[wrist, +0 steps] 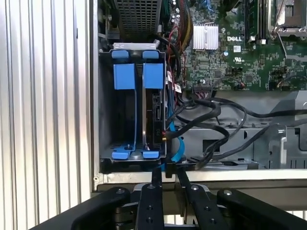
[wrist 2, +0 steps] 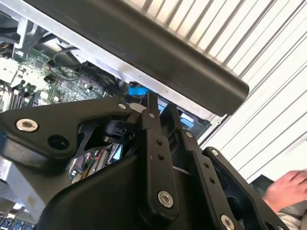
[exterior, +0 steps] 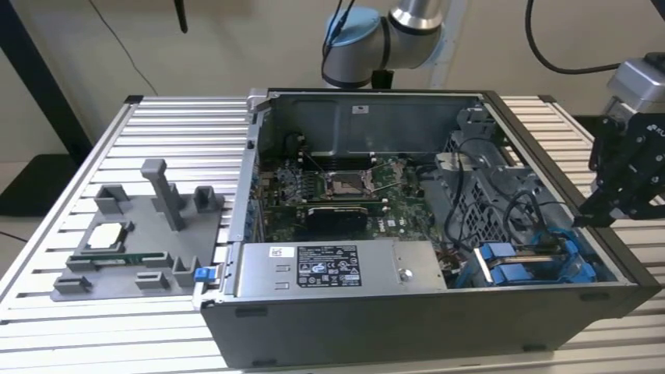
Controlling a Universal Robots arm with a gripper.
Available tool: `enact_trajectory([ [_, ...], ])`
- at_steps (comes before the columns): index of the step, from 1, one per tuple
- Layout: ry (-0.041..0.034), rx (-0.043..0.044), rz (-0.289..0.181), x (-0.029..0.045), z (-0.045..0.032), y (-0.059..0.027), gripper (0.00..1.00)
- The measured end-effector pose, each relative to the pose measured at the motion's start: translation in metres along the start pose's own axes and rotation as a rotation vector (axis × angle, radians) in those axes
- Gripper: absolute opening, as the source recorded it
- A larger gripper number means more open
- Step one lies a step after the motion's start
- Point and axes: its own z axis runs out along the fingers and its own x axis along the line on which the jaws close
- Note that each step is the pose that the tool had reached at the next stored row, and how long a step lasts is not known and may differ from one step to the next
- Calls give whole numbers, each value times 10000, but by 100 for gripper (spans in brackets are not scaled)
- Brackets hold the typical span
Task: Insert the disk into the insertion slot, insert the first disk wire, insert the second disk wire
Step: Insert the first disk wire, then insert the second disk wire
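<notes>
The disk [wrist: 154, 108] stands edge-up in its blue carrier [wrist: 153, 75] inside the insertion slot [wrist: 106, 103], a grey bay with blue parts at the case's corner [exterior: 530, 263]. A second blue carrier [wrist: 124, 76] stands beside it. A blue wire [wrist: 178, 149], a red wire and black wires [wrist: 211, 112] hang beside the disk's edge; whether any is plugged in I cannot tell. My gripper [wrist: 171, 178] hovers over the case's wall next to the bay, on the exterior view's right [exterior: 584, 221]. Its fingers [wrist 2: 151, 111] stand open, with nothing seen between them.
The open computer case [exterior: 416, 327] lies on a slatted metal table [exterior: 167, 125], with motherboard [exterior: 343, 191] and grey labelled power-supply box [exterior: 332, 269] inside. A grey fixture [exterior: 135, 241] with parts sits on the exterior view's left. A person's hand [wrist 2: 288, 187] shows beside the case.
</notes>
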Motion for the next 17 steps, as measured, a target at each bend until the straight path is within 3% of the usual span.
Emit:
enact_trajectory([
  [3, -84, -42, -1, 2, 18, -12, 100],
  [12, -207, -265, 82, 68, 54, -16, 100],
  [17, -402, -271, 207, 78, 64, 6, 100],
])
